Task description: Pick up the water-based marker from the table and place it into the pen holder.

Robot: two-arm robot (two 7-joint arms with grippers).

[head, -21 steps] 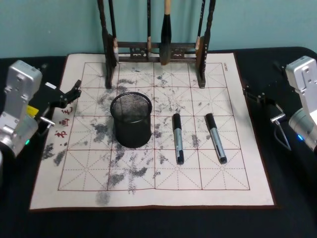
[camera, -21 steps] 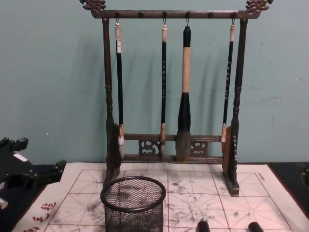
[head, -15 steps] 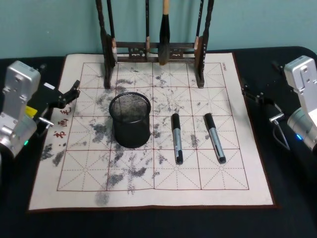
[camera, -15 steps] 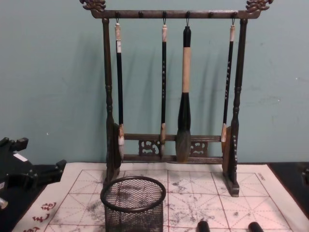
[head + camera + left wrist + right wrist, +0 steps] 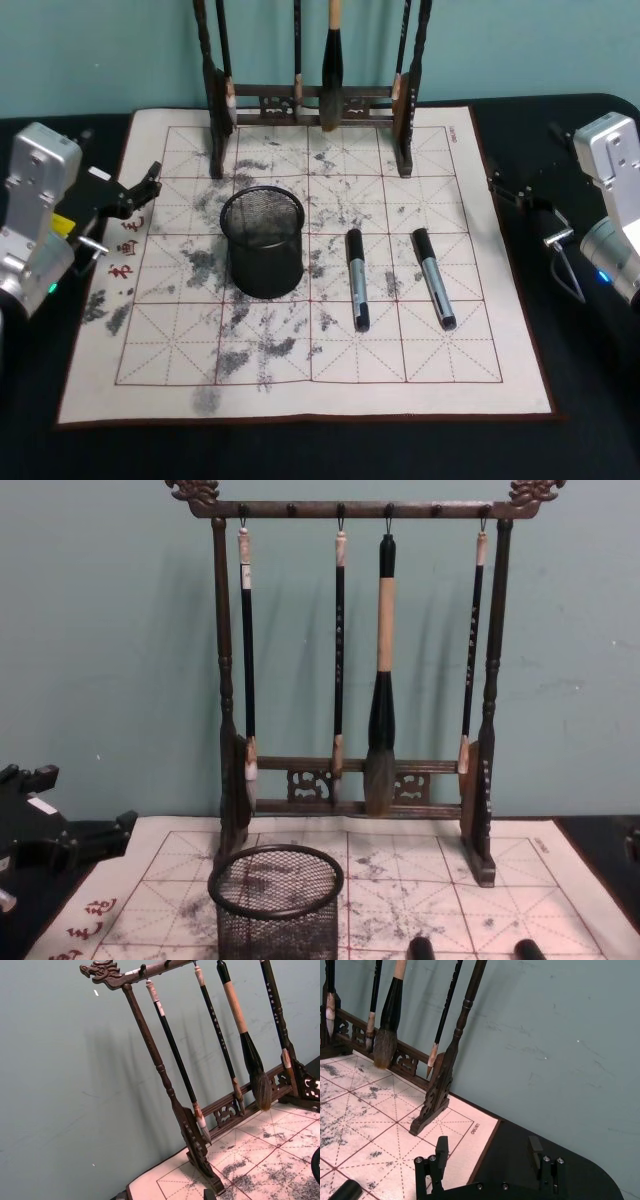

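Against the earlier pictures nothing of the task is found changed; only the whole scene is seen shifted very slightly in the head view. The ink-stained white felt mat (image 5: 440, 370) with a red grid is spread on the black table (image 5: 590, 400). Red Chinese characters (image 5: 125, 245) are printed on its left margin and a small line of print (image 5: 475, 1128) near its far right corner; neither can be read. The tall dark wooden brush rack (image 5: 225, 710), hung with four brushes (image 5: 384, 680), is stood at the mat's far edge. The round black wire-mesh pen holder (image 5: 264, 262) is stood upright left of the mat's centre. To its right a grey marker with a black cap (image 5: 358, 280) is laid flat, and a second such marker (image 5: 435, 279) farther right. The left gripper (image 5: 147, 188) is kept at the mat's left edge and the right gripper (image 5: 488, 1142) beside its right edge; the fingers of both are spread wide, with nothing between.
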